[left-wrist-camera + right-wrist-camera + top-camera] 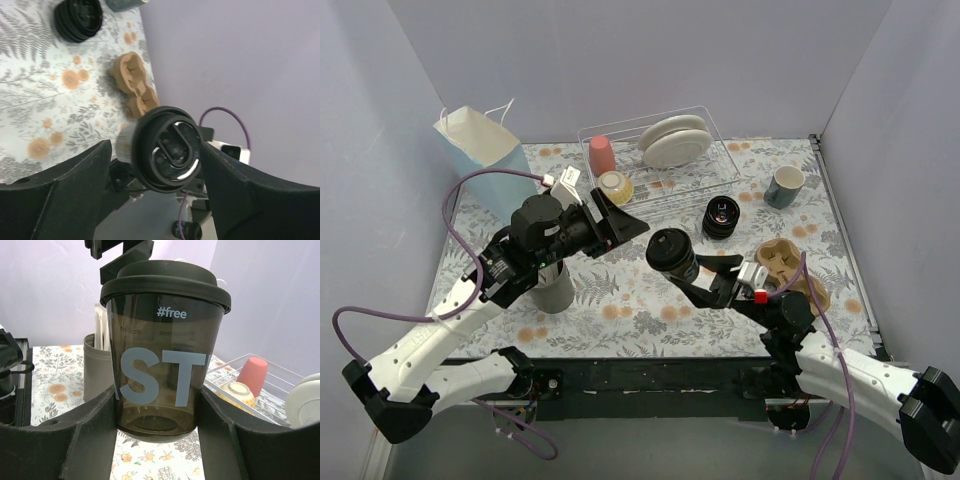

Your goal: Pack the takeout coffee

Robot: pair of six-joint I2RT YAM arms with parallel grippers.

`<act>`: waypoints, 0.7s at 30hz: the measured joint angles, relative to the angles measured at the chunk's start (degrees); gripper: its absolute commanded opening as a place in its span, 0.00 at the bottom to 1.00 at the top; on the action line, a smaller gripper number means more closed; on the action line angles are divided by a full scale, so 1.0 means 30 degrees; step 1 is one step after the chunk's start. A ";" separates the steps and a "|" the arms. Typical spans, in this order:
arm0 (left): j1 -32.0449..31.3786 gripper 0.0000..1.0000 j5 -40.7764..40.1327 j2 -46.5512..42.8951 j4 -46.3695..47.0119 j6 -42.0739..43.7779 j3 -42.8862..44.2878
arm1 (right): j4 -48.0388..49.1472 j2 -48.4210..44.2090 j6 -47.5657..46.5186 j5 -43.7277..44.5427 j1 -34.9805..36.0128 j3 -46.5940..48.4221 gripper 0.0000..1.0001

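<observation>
One small black reusable cup [680, 268] with a round plastic lid [666, 245] hangs over the counter [620, 300], seen from above. Left wrist: left fingers [65, 185] spread beside the lid. Right wrist: right fingers [85, 430] pinch its body. Likely a handover; left must close before right releases.

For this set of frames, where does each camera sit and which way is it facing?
Top external: above and behind the bases, looking down on the table; both arms show, with the left pincer and right pincer.
Left wrist: on the left arm, facing the lidded black cup lid-on, with the cup carrier beyond; its own fingers show at the bottom.
Right wrist: on the right arm, facing that cup's side and the grey utensil cup; its own fingers clamp the cup.
Shared: all three views show the lidded black cup.
</observation>
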 measured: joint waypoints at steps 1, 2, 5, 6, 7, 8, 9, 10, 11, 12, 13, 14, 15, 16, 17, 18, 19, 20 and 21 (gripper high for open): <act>0.0000 0.66 0.0423 -0.0007 0.0437 -0.0138 -0.0109 | 0.0051 0.0066 0.0007 -0.0051 0.0000 -0.0007 0.58; 0.0000 0.64 0.0729 -0.0007 0.0743 -0.0219 -0.0182 | 0.0160 0.0080 0.0015 -0.0102 0.0000 -0.0007 0.57; 0.0000 0.62 0.1603 0.0051 0.1413 -0.0124 -0.0313 | 0.0699 0.0036 0.0022 -0.0204 0.0000 -0.0015 0.57; 0.0000 0.61 0.1829 0.0117 0.1610 0.0036 -0.0321 | 0.0809 0.0022 0.0029 -0.0299 0.0000 -0.0015 0.57; 0.0000 0.61 0.1974 0.0182 0.1734 0.0211 -0.0321 | 0.0867 0.0015 0.0022 -0.0372 0.0000 -0.0015 0.56; 0.0000 0.61 0.2149 0.0277 0.1836 0.0590 -0.0321 | 0.0882 0.0000 0.0029 -0.0488 0.0000 -0.0015 0.56; 0.0000 0.61 0.2295 0.0379 0.1916 0.0991 -0.0321 | 0.0874 0.0000 0.0029 -0.0590 0.0000 -0.0015 0.56; 0.0000 0.60 0.2390 0.0495 0.1989 0.1399 -0.0321 | 0.0874 0.0000 0.0036 -0.0670 0.0000 -0.0015 0.56; 0.0000 0.59 0.2463 0.0634 0.2011 0.1858 -0.0313 | 0.0867 0.0000 0.0051 -0.0801 0.0000 -0.0015 0.56; 0.0000 0.57 0.2528 0.0758 0.2025 0.2273 -0.0306 | 0.0867 0.0007 0.0066 -0.0940 0.0000 -0.0015 0.56; 0.0000 0.56 0.2623 0.0925 0.2033 0.2761 -0.0284 | 0.0867 0.0007 0.0080 -0.1035 0.0000 -0.0015 0.55; 0.0000 0.54 0.2732 0.1064 0.2047 0.3104 -0.0270 | 0.0867 0.0022 0.0102 -0.1129 0.0000 -0.0015 0.55; 0.0000 0.51 0.2834 0.1231 0.2069 0.3497 -0.0240 | 0.0867 0.0029 0.0138 -0.1224 0.0000 -0.0015 0.55; 0.0000 0.49 0.2943 0.1421 0.2091 0.3854 -0.0197 | 0.0867 0.0058 0.0153 -0.1333 0.0000 -0.0015 0.55; 0.0000 0.47 0.3096 0.1610 0.2098 0.4182 -0.0146 | 0.0867 0.0087 0.0175 -0.1406 0.0000 -0.0015 0.55; 0.0000 0.45 0.3308 0.1763 0.2157 0.4495 -0.0109 | 0.0831 0.0138 0.0204 -0.1421 -0.0007 -0.0015 0.55; 0.0000 0.40 0.3497 0.1887 0.2164 0.4830 -0.0044 | 0.0787 0.0226 0.0233 -0.1435 -0.0015 -0.0015 0.54; 0.0000 0.38 0.3650 0.1960 0.2164 0.5049 -0.0022 | 0.0787 0.0284 0.0248 -0.1457 -0.0015 -0.0015 0.54; 0.0000 0.35 0.3759 0.1982 0.2171 0.5195 -0.0022 | 0.0758 0.0299 0.0284 -0.1464 -0.0015 -0.0015 0.54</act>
